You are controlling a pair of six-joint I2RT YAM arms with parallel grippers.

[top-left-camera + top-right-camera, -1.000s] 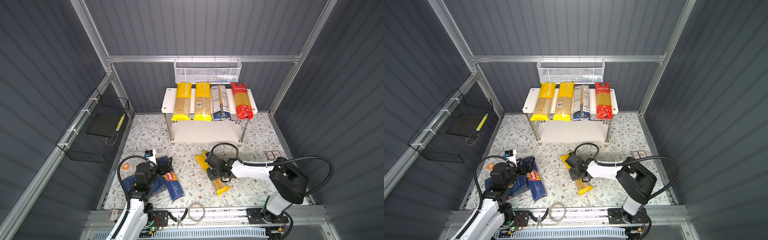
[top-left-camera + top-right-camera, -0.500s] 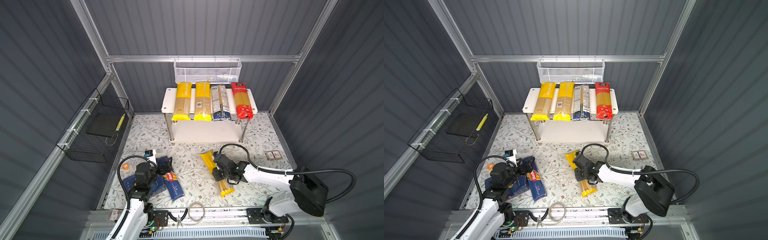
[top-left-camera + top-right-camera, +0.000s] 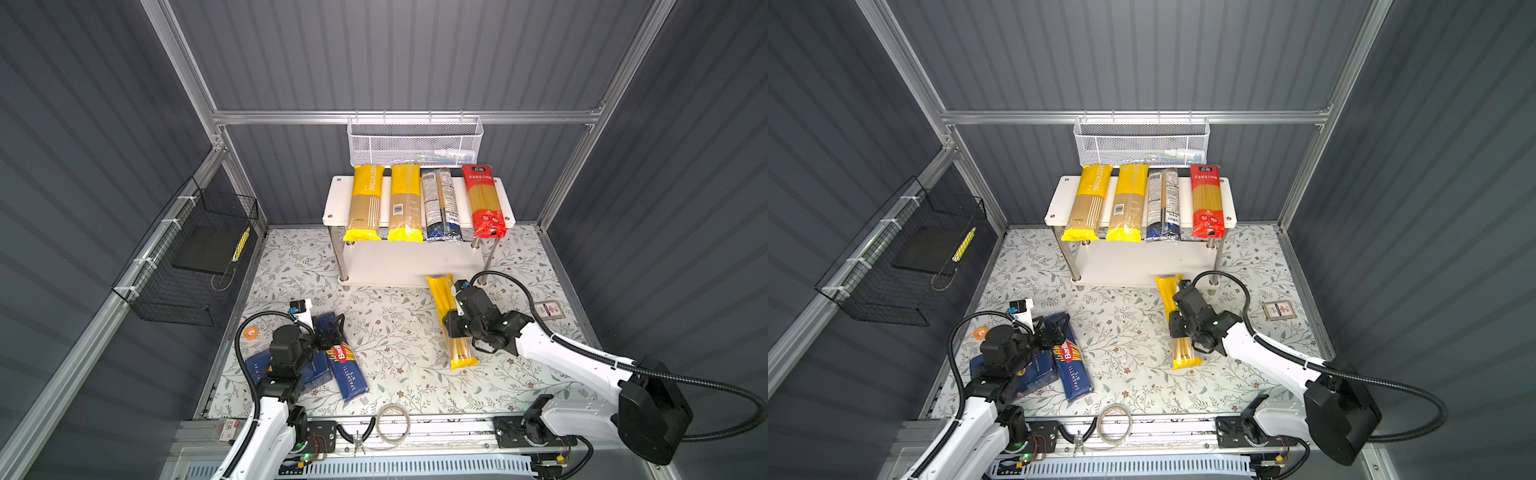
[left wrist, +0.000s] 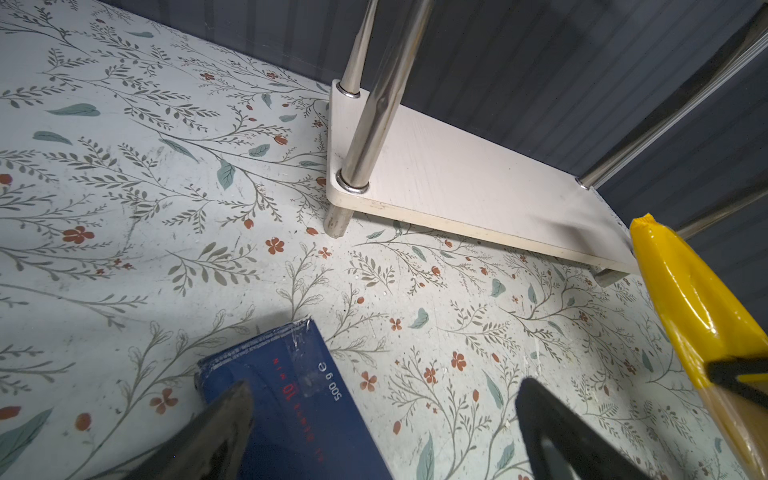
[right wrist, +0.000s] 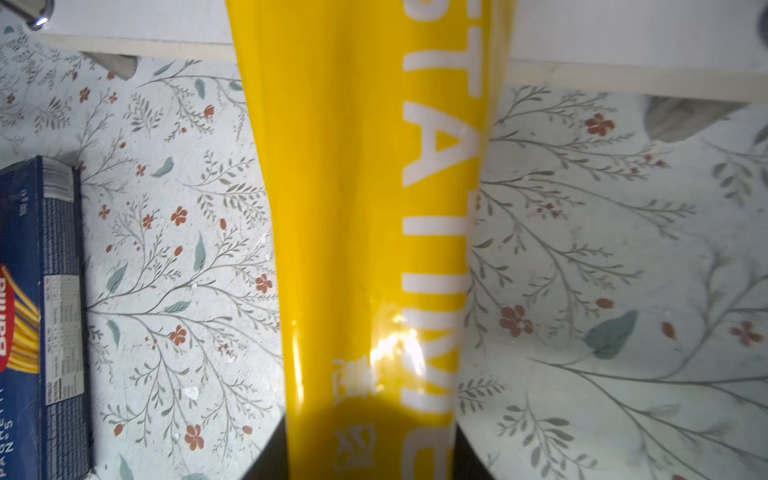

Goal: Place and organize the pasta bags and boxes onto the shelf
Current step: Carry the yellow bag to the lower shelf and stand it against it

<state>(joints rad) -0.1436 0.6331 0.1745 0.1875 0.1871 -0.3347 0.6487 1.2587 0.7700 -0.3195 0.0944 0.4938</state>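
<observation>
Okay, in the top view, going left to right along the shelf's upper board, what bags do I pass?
Yellow PASTATIME bag → second yellow bag → clear bag with dark-blue end → red bag.

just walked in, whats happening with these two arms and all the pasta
The right gripper is shut on a long yellow PASTATIME spaghetti bag, its far end at the lower board of the white two-tier shelf. Its top board holds two more yellow bags, a clear blue-ended bag and a red bag. The left gripper hangs open over two dark blue Barilla cartons lying on the floral mat.
</observation>
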